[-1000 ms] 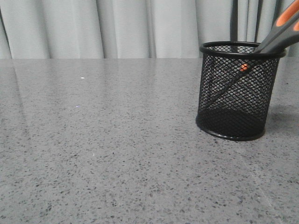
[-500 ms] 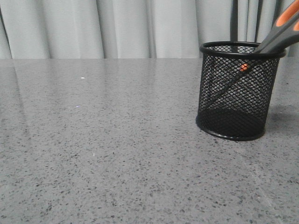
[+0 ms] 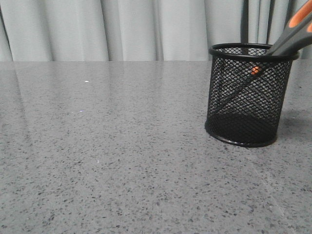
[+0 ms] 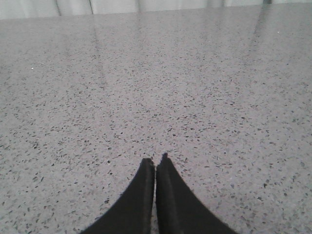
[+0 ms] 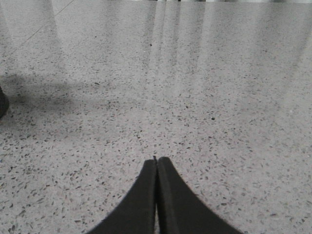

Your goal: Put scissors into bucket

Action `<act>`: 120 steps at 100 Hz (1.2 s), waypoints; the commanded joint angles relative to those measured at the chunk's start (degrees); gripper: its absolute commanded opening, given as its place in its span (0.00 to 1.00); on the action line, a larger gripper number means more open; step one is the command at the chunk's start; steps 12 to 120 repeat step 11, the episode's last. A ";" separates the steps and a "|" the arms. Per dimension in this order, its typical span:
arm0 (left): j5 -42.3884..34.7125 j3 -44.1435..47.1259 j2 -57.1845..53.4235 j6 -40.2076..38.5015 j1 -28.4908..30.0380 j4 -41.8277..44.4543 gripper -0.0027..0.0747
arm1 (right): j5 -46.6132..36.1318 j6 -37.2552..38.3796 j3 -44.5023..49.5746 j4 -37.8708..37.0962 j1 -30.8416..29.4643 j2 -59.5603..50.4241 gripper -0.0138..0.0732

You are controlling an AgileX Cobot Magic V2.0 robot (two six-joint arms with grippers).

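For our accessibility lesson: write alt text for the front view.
Scissors stand tilted in a black mesh bucket, handles leaning over its right rim, on a grey speckled table. Pale curtains hang behind.

- My bench (image 3: 122, 161) is a grey speckled stone-look slab, glossy enough that the pale curtain folds behind it reflect in its far half.
- Standing directly on it, toward my right side, is the bucket (image 3: 248, 97), upright, its solid round base flat on the surface.
- The bucket throws a soft shadow onto the bench on its right.
- A tiny white fleck (image 3: 86, 81) lies on the surface far to the left, well apart from the bucket.
- Seen from my left wrist, the bench (image 4: 195, 97) shows only its dark speckle.
- Seen from my right wrist, the bench (image 5: 204, 97) carries a dim shadow at one side.
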 commanded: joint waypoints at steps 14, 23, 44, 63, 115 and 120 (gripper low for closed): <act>-3.17 2.66 -1.58 -0.56 0.22 -0.15 0.01 | -1.64 -0.19 0.62 0.46 -0.38 -1.15 0.09; -3.17 2.66 -1.58 -0.56 0.22 -0.15 0.01 | -1.64 -0.19 0.62 0.46 -0.38 -1.15 0.09; -3.17 2.66 -1.58 -0.56 0.22 -0.15 0.01 | -1.64 -0.19 0.62 0.46 -0.38 -1.15 0.09; -3.17 2.66 -1.58 -0.56 0.22 -0.15 0.01 | -1.64 -0.19 0.62 0.46 -0.38 -1.15 0.09; -3.17 2.66 -1.58 -0.56 0.22 -0.15 0.01 | -1.64 -0.19 0.62 0.46 -0.38 -1.15 0.09; -3.17 2.66 -1.58 -0.56 0.22 -0.15 0.01 | -1.64 -0.19 0.62 0.46 -0.38 -1.15 0.09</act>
